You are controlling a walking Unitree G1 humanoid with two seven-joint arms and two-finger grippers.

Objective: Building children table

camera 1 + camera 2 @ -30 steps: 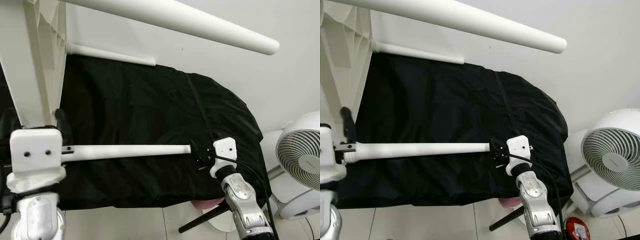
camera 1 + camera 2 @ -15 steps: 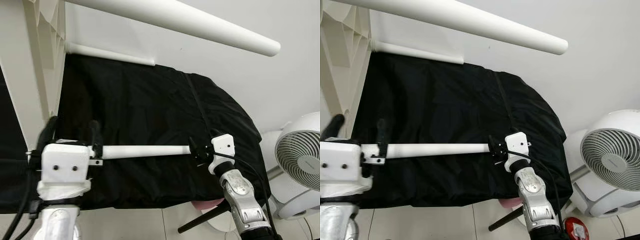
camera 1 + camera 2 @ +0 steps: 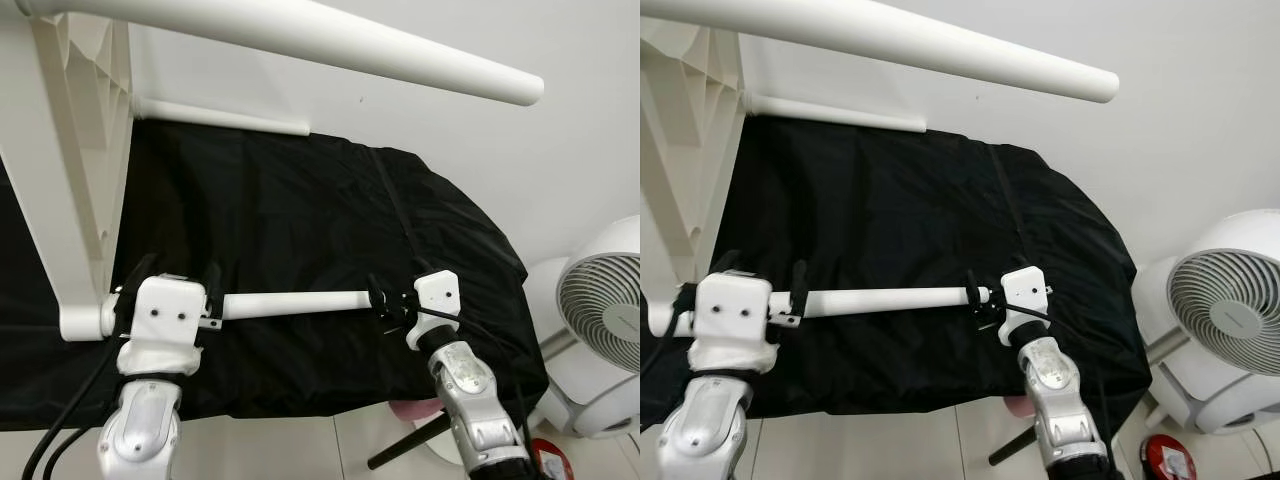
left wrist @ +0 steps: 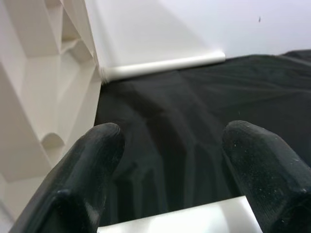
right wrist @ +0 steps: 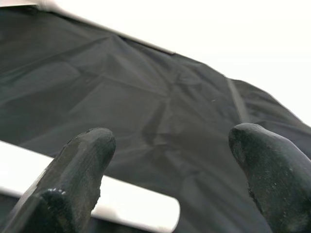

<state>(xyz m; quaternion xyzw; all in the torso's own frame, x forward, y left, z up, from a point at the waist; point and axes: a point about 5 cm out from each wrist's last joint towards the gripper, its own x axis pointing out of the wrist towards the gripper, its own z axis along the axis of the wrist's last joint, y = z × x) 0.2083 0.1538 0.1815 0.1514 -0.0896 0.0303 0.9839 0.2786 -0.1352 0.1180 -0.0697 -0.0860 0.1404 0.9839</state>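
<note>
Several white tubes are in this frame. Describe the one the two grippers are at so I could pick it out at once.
Start at the black cloth covering the surface. Near its front edge a white leg lies level between the left gripper and right gripper. Unlike the thicker leg overhead and the far leg at the wall, it spans both grippers.

No words, numbers or brand marks can be read anywhere. The small red round object on the floor near the white fan bears a white patch. Its markings are too small to make out.
</note>
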